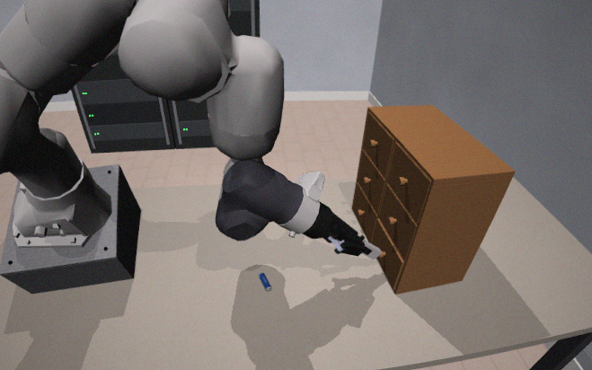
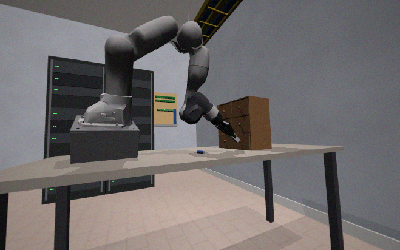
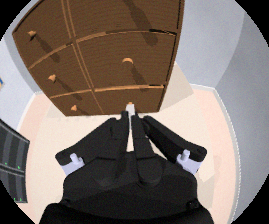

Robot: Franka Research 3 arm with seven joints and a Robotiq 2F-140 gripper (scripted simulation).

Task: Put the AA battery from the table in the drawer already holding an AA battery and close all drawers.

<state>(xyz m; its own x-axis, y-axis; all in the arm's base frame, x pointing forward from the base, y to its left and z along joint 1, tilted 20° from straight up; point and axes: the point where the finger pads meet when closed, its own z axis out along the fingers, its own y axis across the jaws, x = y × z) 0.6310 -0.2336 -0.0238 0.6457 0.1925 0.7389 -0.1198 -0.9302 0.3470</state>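
The brown chest (image 1: 463,220) (image 2: 260,124) (image 3: 110,55) stands upright on the table, with two columns of three drawers. All drawer fronts look flush. My gripper (image 1: 375,252) (image 2: 237,139) (image 3: 130,110) is shut with nothing seen between its fingers. It slopes down, its tips right at the knob (image 1: 383,253) (image 2: 240,141) (image 3: 130,103) of the bottom drawer in the near column. I cannot tell whether they touch. The blue AA battery (image 1: 265,281) (image 2: 200,152) lies on the table between the robot base and the chest. The drawers' contents are hidden.
The robot base block (image 1: 76,276) (image 2: 104,145) stands at the left end of the table (image 1: 173,330) (image 2: 164,164). The table's near edge runs in front of the chest's side. A grey wall (image 1: 518,68) (image 2: 335,93) rises behind the chest.
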